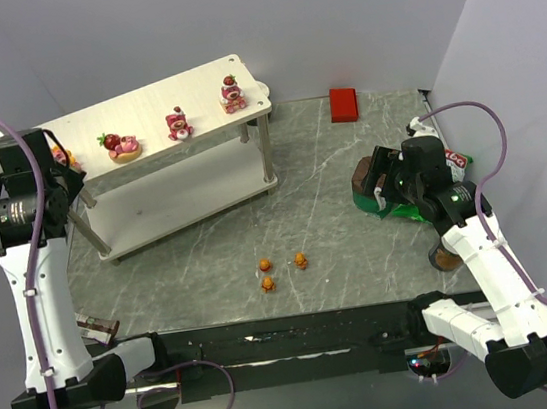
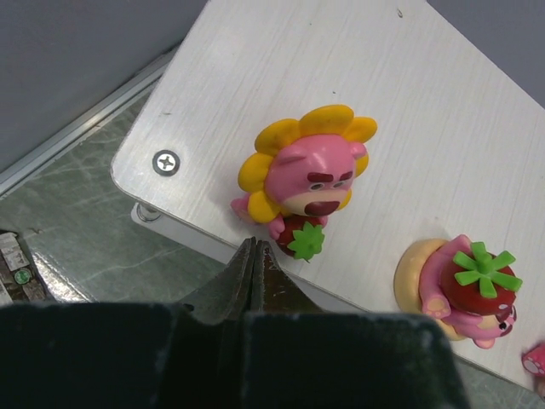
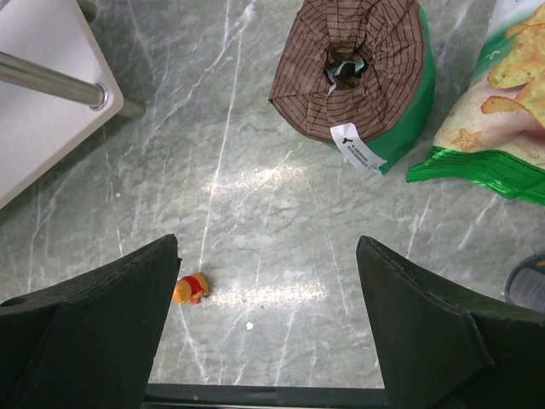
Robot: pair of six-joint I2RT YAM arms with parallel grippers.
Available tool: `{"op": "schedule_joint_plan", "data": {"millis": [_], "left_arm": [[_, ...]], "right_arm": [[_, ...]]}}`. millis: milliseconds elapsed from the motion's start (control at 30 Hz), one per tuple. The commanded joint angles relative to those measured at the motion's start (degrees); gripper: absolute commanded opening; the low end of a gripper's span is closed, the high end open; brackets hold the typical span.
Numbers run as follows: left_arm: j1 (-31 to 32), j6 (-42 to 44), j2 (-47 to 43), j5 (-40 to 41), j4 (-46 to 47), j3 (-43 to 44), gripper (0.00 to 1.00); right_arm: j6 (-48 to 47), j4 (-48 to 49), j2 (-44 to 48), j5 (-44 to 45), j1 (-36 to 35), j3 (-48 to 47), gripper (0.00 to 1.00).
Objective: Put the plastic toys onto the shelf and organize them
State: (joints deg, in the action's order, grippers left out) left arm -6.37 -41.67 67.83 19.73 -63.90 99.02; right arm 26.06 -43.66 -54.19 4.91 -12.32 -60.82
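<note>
Four of the seven toys stand on the top board of the shelf (image 1: 150, 110): three strawberry bears (image 1: 179, 123) spaced along it, and the flower-faced toy (image 2: 302, 183) at its left end, near the edge. The left gripper (image 2: 256, 249) has its fingers pressed together on nothing, tips just short of that toy (a nudge or a completed placement; which cannot be told). Outstanding: three small orange bears (image 1: 265, 264) on the table (image 1: 191, 266) in front of the shelf. The right gripper (image 3: 268, 247) hangs over the table with fingers spread wide, one orange bear showing just beside one finger. Next move, in my judgement: centre over that bear, descend, and close gently on a very small target. The brown-and-green cylinder (image 3: 353, 72) and snack bag (image 3: 502, 94) lie near. The red block (image 1: 344, 103) is well apart. None appears to block the way to the shelf.
</note>
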Motion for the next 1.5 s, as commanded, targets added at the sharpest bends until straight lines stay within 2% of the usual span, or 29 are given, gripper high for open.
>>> {"op": "schedule_joint_plan", "data": {"millis": [0, 533, 1033, 1467], "left_arm": [[-0.8, 0.4, -0.2, 3.5, -0.2, 2.3, 0.01], [-4.9, 0.9, 0.5, -0.4, 5.5, -0.3, 0.01], [-6.1, 0.5, -1.6, -1.5, 4.9, -1.0, 0.01], [-6.1, -0.3, -2.4, -7.0, 4.6, -1.6, 0.01]], "right_arm": [[-0.5, 1.6, -0.4, 1.0, 0.4, -1.0, 0.91], [-0.8, 1.4, -0.5, 1.6, 0.5, -1.2, 0.91], [-0.9, 1.4, -1.0, 1.6, 0.5, -1.8, 0.91], [-0.8, 1.6, -1.5, 1.2, 0.5, -1.7, 0.91]]}}
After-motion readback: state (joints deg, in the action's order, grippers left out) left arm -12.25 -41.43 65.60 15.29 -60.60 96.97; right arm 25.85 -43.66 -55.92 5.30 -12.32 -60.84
